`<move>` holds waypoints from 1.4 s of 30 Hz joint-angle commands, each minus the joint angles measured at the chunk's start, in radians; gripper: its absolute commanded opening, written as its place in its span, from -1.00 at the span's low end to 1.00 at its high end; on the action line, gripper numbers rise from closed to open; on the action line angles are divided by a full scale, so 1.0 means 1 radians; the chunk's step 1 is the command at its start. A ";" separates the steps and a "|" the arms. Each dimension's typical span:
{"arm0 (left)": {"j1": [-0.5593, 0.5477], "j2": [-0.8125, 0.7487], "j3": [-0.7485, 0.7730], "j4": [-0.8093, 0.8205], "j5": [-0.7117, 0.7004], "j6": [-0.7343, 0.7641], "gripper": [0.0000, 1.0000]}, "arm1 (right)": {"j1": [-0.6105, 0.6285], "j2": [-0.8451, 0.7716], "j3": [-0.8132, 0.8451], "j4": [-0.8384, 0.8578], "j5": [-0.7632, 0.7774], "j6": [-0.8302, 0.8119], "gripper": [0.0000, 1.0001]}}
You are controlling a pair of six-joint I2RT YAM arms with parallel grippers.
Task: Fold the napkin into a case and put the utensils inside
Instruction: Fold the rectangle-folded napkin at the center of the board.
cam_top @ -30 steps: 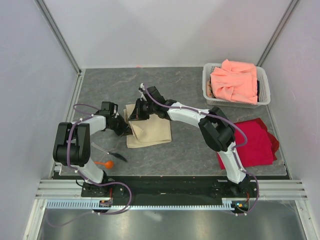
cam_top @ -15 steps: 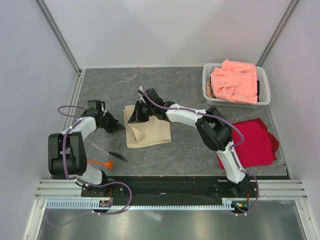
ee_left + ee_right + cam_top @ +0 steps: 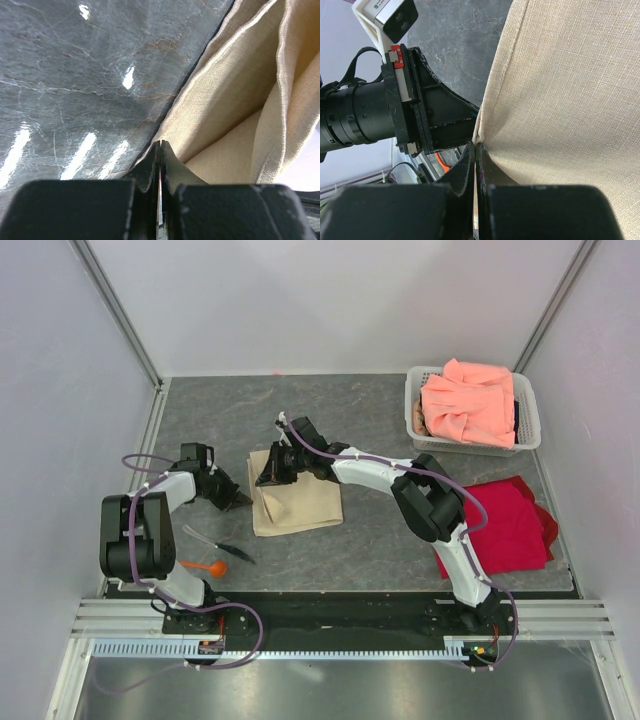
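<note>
The beige napkin (image 3: 305,505) lies partly folded in the middle of the table. My right gripper (image 3: 268,478) is shut on the left edge of its upper layer (image 3: 485,131) and holds that edge lifted. My left gripper (image 3: 243,499) is shut, with its tips at the napkin's left edge (image 3: 200,115). Whether any cloth is pinched there I cannot tell. The left gripper's black body (image 3: 432,117) shows close beside the held edge. The orange spoon (image 3: 207,566) and the thin dark utensil (image 3: 218,545) lie on the table near the left arm's base, below the left gripper.
At the back right stands a white basket (image 3: 413,412) filled with a salmon-pink cloth (image 3: 468,400). A red cloth (image 3: 510,522) lies spread on the right side of the table. Walls close off the table on the left, right and back.
My left gripper has drawn back leftwards from over the napkin to its left edge, staying shut. The right gripper and the napkin have hardly moved.
</note>
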 commanded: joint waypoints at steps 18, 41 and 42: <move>0.000 0.000 -0.014 0.024 0.011 0.046 -0.95 | 0.012 -0.045 -0.030 0.092 -0.033 0.030 -1.00; 0.021 -0.043 0.015 -0.018 0.008 0.060 -0.95 | 0.036 0.089 0.020 0.089 -0.080 0.041 -0.98; 0.029 -0.053 0.022 -0.028 0.017 0.062 -0.95 | 0.038 0.104 0.026 0.089 -0.085 0.040 -0.94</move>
